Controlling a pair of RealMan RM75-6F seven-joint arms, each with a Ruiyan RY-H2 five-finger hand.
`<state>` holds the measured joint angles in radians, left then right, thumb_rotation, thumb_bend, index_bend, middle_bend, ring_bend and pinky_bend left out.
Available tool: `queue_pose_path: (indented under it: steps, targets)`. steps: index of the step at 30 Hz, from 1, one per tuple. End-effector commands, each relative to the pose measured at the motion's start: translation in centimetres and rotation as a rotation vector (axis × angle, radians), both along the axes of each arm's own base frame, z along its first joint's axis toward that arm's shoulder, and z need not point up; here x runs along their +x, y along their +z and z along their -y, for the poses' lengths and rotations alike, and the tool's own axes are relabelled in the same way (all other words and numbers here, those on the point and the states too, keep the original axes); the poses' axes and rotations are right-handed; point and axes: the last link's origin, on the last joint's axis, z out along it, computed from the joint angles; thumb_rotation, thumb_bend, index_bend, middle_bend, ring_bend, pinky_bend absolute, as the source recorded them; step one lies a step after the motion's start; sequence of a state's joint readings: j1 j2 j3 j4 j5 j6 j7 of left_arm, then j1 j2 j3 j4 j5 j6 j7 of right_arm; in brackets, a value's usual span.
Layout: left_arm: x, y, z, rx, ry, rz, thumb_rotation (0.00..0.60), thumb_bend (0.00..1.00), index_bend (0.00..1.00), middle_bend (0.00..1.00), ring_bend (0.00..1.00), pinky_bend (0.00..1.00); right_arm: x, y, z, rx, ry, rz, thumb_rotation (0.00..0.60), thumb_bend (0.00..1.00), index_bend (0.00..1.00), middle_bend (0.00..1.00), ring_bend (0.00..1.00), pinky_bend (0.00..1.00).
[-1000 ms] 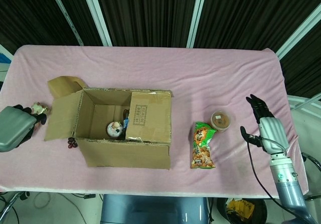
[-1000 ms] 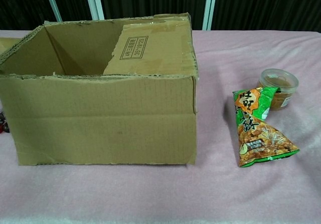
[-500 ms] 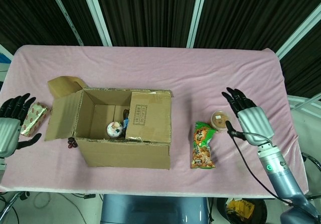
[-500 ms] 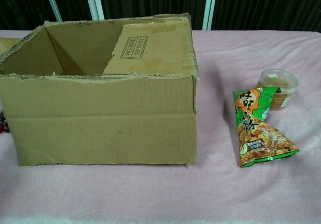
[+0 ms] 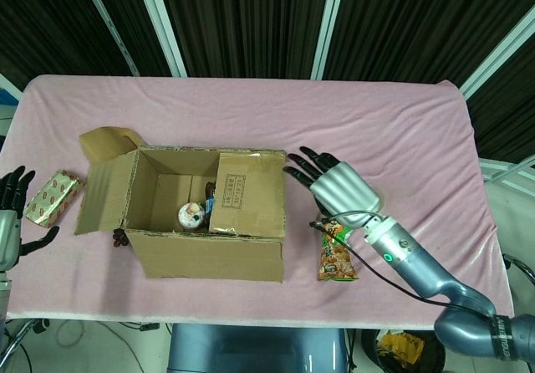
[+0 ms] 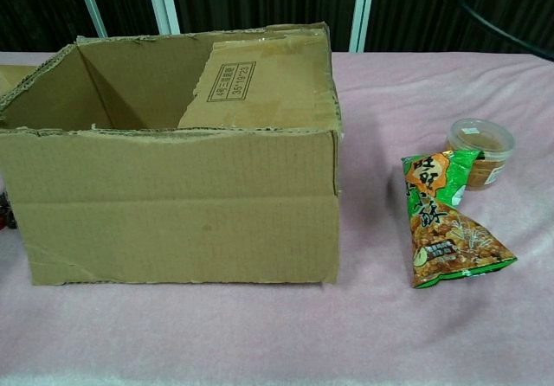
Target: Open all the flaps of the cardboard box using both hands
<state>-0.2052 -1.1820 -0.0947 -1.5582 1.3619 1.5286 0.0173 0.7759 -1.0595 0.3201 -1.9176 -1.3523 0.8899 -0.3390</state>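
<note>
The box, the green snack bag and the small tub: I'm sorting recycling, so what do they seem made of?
Box: plain brown corrugated cardboard, matte; fluted edges show along the rim. Snack bag: likely plastic film, glossy and printed, with creases. Tub: apparently clear plastic, since brown contents show through the lid.

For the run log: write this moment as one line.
right hand: open, beside box | right flap: folded in | left flap: out | left hand: open, at table edge, near packet
</note>
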Motion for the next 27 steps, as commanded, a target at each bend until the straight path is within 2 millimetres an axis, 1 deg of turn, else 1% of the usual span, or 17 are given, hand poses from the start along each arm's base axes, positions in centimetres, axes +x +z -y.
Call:
queue_pose_path:
  steps: [1,4,6,11,15,22,27]
  targets:
    - [-0.2,0.0,0.0,0.002,-0.004,0.019,0.600,0.15,0.00,0.00,0.00,0.00,3.9,-2.4,1.1,0.045,0.092,-0.039,0.600,1.00,0.32,0.27,0.20,0.25]
    - [-0.4,-0.2,0.0,-0.007,-0.006,0.025,0.600,0.15,0.00,0.00,0.00,0.00,6.0,-4.3,1.8,0.075,0.134,-0.073,0.600,1.00,0.37,0.30,0.22,0.25]
    - [-0.5,-0.2,0.0,-0.008,-0.004,0.031,0.600,0.15,0.00,0.00,0.00,0.00,7.0,-5.4,2.3,0.089,0.151,-0.094,0.600,1.00,0.40,0.32,0.24,0.25]
    - [-0.9,0.0,-0.3,-0.008,0.013,0.063,0.600,0.15,0.00,0.00,0.00,0.00,9.1,-8.5,3.2,0.137,0.176,-0.139,0.600,1.00,0.43,0.34,0.25,0.25]
    - [-1.0,0.0,-0.4,-0.017,0.017,0.074,0.600,0.15,0.00,0.00,0.00,0.00,10.0,-10.5,3.6,0.154,0.188,-0.166,0.600,1.00,0.45,0.34,0.25,0.25]
    - [-1.1,-0.1,-0.5,-0.022,0.022,0.082,0.600,0.15,0.00,0.00,0.00,0.00,11.4,-13.1,3.7,0.176,0.216,-0.196,0.600,1.00,0.45,0.34,0.25,0.25]
    - [-1.1,0.0,-0.6,-0.019,0.026,0.096,0.600,0.15,0.00,0.00,0.00,0.00,11.5,-14.8,4.5,0.182,0.206,-0.235,0.600,1.00,0.45,0.34,0.25,0.25]
